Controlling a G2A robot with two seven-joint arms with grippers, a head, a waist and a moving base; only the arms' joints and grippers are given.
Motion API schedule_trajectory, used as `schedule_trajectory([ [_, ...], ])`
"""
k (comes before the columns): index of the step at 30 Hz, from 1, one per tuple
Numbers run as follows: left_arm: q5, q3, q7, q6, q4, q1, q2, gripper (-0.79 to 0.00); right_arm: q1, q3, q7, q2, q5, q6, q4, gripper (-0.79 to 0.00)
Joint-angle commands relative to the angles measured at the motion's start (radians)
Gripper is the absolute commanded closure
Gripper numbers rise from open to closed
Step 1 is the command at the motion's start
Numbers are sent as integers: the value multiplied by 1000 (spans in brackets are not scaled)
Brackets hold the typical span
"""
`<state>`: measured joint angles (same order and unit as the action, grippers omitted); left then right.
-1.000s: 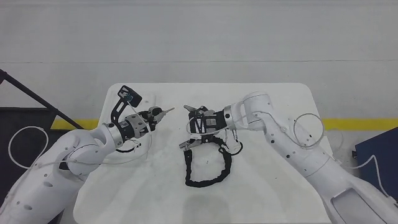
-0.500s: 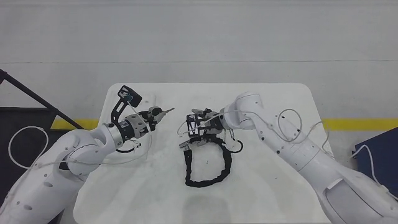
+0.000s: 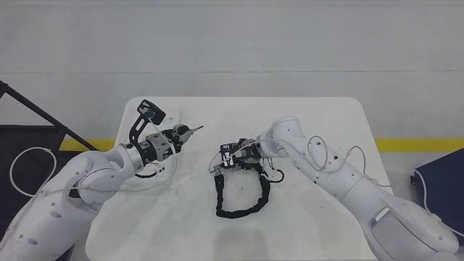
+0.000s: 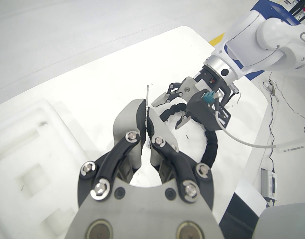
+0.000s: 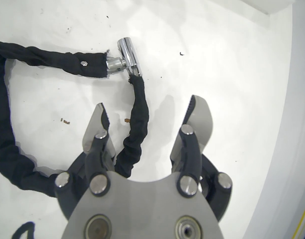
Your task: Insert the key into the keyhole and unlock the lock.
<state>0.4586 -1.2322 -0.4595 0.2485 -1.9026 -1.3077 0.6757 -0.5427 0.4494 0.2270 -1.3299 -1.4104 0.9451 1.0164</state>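
left gripper (image 4: 145, 115) pinching key (image 4: 147, 95), apart from chain lock (image 5: 128, 55); right gripper (image 5: 147, 102) spread, fingers either side of its black sleeve (image 5: 138, 115) on table (image 5: 217, 50).

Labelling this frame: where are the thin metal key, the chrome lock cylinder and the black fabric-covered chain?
Thin metal key (image 4: 147, 95): left wrist view, exposed blade.
Chrome lock cylinder (image 5: 129, 56): right wrist view, mid-barrel.
Black fabric-covered chain (image 5: 67, 60): right wrist view, sleeve near its end.
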Motion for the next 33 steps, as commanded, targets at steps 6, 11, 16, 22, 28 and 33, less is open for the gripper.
schedule_trajectory([
  [6,0,0,0,0,0,0,0,0,10,-14,-32,-24,-15,4,-56,-360],
  [11,0,0,0,0,0,0,0,0,14,-22,-52,-41,-20,6,-86,-357],
  [16,0,0,0,0,0,0,0,0,21,-31,-71,-59,-31,7,-118,-329],
  [22,0,0,0,0,0,0,0,0,28,-41,-89,-78,-48,6,-159,-292],
  [28,0,0,0,0,0,0,0,0,35,-50,-114,-96,-70,4,-200,-271],
  [33,0,0,0,0,0,0,0,0,40,-57,-126,-110,-86,8,-223,-132],
])
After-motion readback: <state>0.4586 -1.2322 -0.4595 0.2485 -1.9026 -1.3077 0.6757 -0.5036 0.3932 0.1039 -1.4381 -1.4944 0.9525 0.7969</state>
